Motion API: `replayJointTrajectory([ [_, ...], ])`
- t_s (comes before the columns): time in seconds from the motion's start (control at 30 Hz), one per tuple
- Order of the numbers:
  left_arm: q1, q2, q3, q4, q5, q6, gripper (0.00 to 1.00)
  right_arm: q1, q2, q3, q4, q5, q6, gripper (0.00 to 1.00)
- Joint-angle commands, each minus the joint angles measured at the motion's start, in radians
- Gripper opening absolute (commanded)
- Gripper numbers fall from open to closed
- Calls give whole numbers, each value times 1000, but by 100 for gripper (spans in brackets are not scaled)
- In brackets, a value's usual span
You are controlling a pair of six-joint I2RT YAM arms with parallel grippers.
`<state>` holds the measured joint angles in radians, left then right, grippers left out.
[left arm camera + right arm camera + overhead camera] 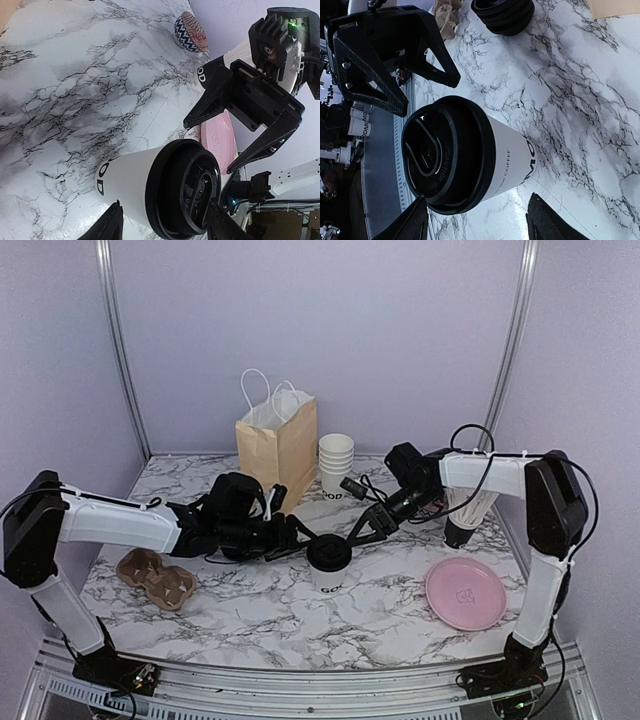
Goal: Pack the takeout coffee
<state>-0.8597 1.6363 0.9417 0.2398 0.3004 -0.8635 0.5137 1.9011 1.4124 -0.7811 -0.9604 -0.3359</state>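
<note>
The takeout coffee [330, 563], a white paper cup with a black lid and dark lettering, stands upright on the marble table [250, 610]. My left gripper [303, 534] hovers open just left of its lid. My right gripper [357, 532] hovers open just right of the lid, facing the left one. In the left wrist view the cup [135, 182] lies ahead between my left gripper's [165, 226] spread fingers, with the right gripper [210, 146] beyond. In the right wrist view the cup [507, 155] sits between the right gripper's [480, 225] fingers, with the left gripper [432, 95] behind it.
A brown paper bag [278, 445] with white handles stands at the back, a stack of lidless white cups [335, 465] beside it. A cardboard cup carrier [157, 577] lies at the left and a pink plate [465, 593] at the right. Loose black lids [502, 15] and a patterned bowl [191, 39] sit farther off.
</note>
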Motion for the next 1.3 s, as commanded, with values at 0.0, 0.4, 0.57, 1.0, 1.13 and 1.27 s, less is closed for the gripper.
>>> replayJointTrajectory([
  [0.0, -4, 39, 20, 54, 32, -5, 55, 9, 42, 50, -15, -38, 13, 61],
  [0.4, -3, 108, -49, 55, 21, -21, 39, 16, 138, 37, -7, 9, 35, 44],
  [0.57, 14, 152, -90, 55, -7, -62, 34, 16, 182, 34, 9, 105, 73, 38],
  [1.0, -4, 80, -63, 53, 14, -36, 40, 20, 159, 94, -37, 111, 30, 35],
  [1.13, -23, 4, -54, 53, -15, -16, 48, 20, 105, 124, -69, 33, -6, 43],
  [1.27, -30, -59, -52, 53, -41, -14, 52, 18, 51, 142, -83, 38, -21, 53],
])
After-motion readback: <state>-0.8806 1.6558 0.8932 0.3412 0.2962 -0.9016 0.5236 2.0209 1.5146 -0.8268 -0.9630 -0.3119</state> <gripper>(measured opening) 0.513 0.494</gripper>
